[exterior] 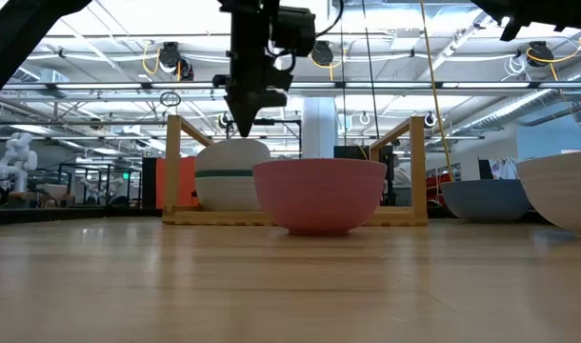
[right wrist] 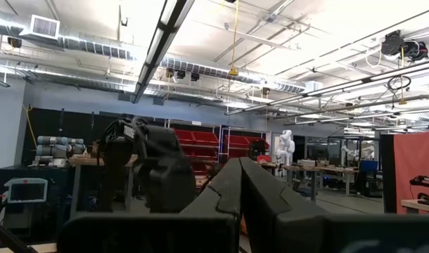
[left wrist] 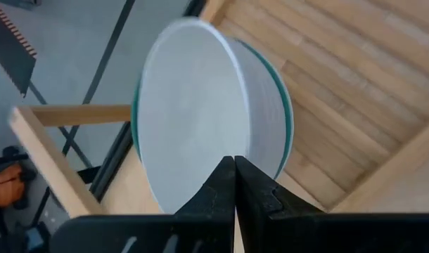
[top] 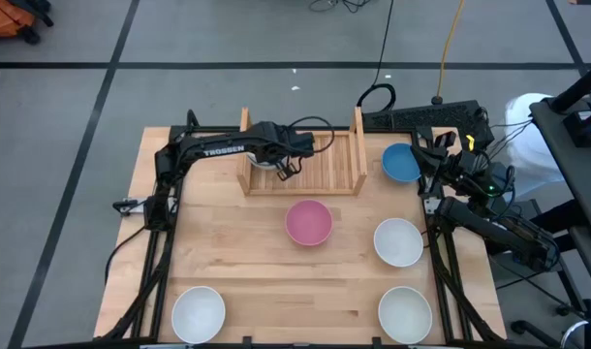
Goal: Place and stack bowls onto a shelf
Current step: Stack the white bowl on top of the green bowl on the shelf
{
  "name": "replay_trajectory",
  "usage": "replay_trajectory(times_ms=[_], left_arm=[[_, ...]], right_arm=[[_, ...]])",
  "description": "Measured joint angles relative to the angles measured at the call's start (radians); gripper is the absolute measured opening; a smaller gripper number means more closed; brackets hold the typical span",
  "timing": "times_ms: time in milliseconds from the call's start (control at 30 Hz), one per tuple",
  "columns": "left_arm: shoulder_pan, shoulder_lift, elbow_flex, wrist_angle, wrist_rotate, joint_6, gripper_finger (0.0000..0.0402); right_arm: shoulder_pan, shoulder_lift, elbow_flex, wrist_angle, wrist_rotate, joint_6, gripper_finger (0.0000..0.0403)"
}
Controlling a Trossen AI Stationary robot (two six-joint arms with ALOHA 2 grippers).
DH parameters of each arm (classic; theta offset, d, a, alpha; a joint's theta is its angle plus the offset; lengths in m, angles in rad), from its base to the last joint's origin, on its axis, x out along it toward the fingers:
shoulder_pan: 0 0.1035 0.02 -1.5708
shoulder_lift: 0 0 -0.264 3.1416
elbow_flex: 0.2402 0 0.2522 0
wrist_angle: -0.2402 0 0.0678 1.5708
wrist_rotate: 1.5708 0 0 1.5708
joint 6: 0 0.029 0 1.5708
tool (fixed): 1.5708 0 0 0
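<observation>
Fingers of the left gripper (left wrist: 234,184) are pressed together with nothing between them, poised just above a white bowl (left wrist: 193,112) nested in a teal bowl (left wrist: 285,119). This stack is seated in the left end of the shelf (top: 329,170), rims upward; the teal edge is seen as a band around it in the low view. The shelf's long axis is laid across the far side of the bench (top: 257,271), with its right half bare. The right gripper (right wrist: 239,184) is held shut beside the bench's right edge, level and facing the room. A blue bowl (top: 401,162) is set just right of the shelf, a pink bowl (top: 308,222) in front of it, and three white bowls (top: 397,241) upright on the bench.
</observation>
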Motion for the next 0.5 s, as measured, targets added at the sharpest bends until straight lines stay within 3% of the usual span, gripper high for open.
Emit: replay_trajectory(times_ms=[500], left_arm=[[-0.001,-0.001,-0.036,0.070,-0.052,0.007,0.0000]], right_arm=[[0.000,0.000,0.000,0.008,0.000,-0.008,0.0000]])
